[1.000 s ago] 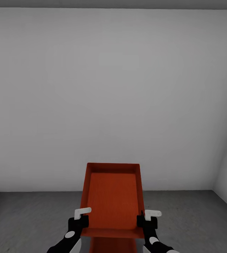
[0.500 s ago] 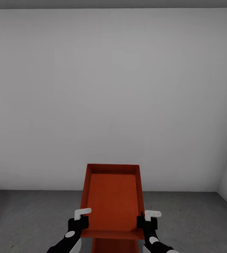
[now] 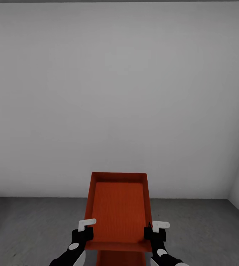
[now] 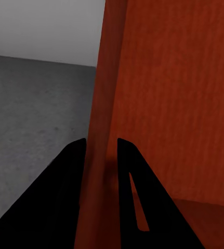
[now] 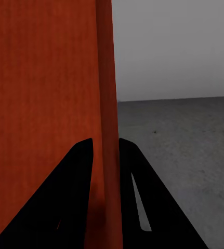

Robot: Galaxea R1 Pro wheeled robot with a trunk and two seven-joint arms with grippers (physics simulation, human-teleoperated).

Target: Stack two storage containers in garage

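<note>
We are holding one storage container [image 3: 118,210] up over the concrete floor [image 3: 30,225], facing a pale wall [image 3: 119,92]; our left gripper [image 4: 100,148] is clamping its left side wall, our right gripper [image 5: 105,145] its right. Below, a second container's edge [image 3: 120,258] is peeking out. No writing is showing

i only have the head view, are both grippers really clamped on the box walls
Observer: Yes. In the left wrist view the left gripper has one finger on each side of the box wall.
Operator: and the right one
Observer: Same. The right gripper straddles the other side wall.
Operator: anything on the floor beside it
Observer: The right wrist view shows grey floor meeting a pale wall.
</note>
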